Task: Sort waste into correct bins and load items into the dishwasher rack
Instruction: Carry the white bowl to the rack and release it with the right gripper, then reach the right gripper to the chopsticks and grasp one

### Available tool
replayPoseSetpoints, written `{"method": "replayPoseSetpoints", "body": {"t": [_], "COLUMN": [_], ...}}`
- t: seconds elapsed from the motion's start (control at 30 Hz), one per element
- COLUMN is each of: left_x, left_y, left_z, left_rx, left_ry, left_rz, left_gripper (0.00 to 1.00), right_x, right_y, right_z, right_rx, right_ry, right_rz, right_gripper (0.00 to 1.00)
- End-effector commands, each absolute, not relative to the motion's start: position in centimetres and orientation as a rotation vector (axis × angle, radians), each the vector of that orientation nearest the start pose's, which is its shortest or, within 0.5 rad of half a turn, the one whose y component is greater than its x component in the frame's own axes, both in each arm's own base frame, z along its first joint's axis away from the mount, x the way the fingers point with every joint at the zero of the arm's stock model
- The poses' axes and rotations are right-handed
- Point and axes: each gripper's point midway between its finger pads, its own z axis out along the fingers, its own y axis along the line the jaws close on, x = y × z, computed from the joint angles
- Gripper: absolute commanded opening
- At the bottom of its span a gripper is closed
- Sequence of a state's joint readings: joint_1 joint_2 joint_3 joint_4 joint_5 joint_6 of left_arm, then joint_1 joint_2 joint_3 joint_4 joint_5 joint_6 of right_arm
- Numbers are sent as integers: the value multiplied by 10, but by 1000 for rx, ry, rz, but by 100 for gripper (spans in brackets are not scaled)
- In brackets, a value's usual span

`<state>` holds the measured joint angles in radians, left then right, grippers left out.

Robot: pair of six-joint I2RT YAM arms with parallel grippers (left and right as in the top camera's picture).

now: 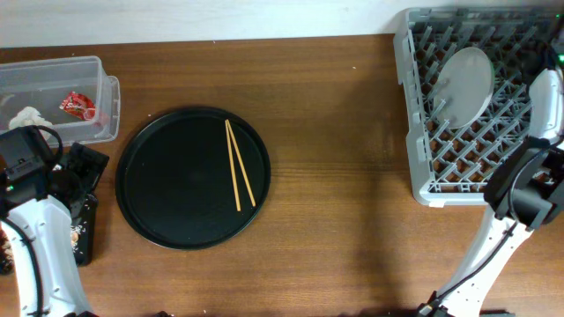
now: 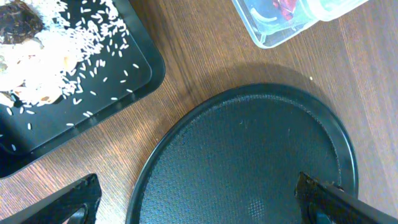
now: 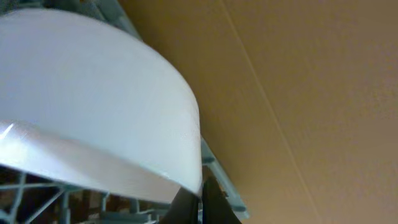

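Two chopsticks (image 1: 238,165) lie on the round black tray (image 1: 167,211). The white plate (image 1: 467,81) stands in the grey dishwasher rack (image 1: 423,167). My right gripper (image 3: 200,202) is at the rack's far right corner (image 1: 534,55), shut on the rim of a white rounded item (image 3: 93,112), apparently the cup. The clear tub (image 1: 88,66) holds the red-and-white wrapper (image 1: 77,106) and the white tissue (image 1: 26,117). My left gripper (image 2: 202,202) is open and empty over the tray's left edge (image 2: 155,162). The black box (image 2: 134,71) holds rice flakes (image 2: 68,50) and a brown lump (image 2: 18,22).
The left arm (image 1: 35,220) covers most of the black box (image 1: 85,238) at the table's left edge. The right arm (image 1: 529,185) reaches over the rack's near right corner. Bare wood table (image 1: 344,158) lies between tray and rack.
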<state>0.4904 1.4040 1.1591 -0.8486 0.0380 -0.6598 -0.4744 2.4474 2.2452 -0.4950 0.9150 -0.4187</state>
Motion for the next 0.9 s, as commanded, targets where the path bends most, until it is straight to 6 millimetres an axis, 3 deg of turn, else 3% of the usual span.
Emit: {"method": "replayPoseSetpoints", "body": {"t": [0.0, 0.1, 0.17, 0.2, 0.27, 0.33, 0.37, 0.47, 0.53, 0.63, 0.7, 0.73, 0.8, 0.87], "left_x": [304, 304, 304, 304, 304, 304, 304, 304, 304, 304, 304, 304, 304, 304], "left_y": [156, 156, 156, 156, 156, 156, 156, 156, 156, 156, 156, 156, 156, 156], "left_z": [161, 161, 161, 161, 161, 161, 161, 161, 161, 161, 161, 161, 161, 161], "left_rx": [-1443, -1443, -1443, -1443, -1443, -1443, -1443, -1443, -1443, -1443, -1443, -1443, -1443, -1443], "left_ry": [2218, 2218, 2218, 2218, 2218, 2218, 2218, 2218, 2218, 2218, 2218, 2218, 2218, 2218], "left_rz": [-109, -109, -109, -110, -109, -109, -109, -109, -109, -109, -109, -109, -109, -109], "left_gripper": [99, 99, 99, 99, 99, 99, 99, 99, 99, 99, 99, 99, 99, 99], "right_x": [497, 503, 509, 511, 512, 509, 505, 497, 498, 487, 476, 476, 492, 501], "right_y": [-377, -356, -338, -331, -321, -315, -313, -308, -296, -282, -273, -263, -205, -131], "right_z": [158, 150, 147, 148, 153, 165, 176, 213, 244, 287, 305, 308, 284, 261], "right_rx": [538, 557, 549, 563, 588, 667, 737, 843, 817, 798, 786, 758, 580, 402], "right_ry": [2345, 2355, 2366, 2358, 2343, 2302, 2260, 2166, 2146, 2107, 2107, 2132, 2313, 2454], "right_rz": [-1441, -1395, -1369, -1361, -1335, -1295, -1264, -1161, -1030, -936, -928, -877, -512, -82], "right_gripper": [4, 4, 13, 31, 35, 52, 69, 73, 84, 86, 90, 99, 98, 98]}}
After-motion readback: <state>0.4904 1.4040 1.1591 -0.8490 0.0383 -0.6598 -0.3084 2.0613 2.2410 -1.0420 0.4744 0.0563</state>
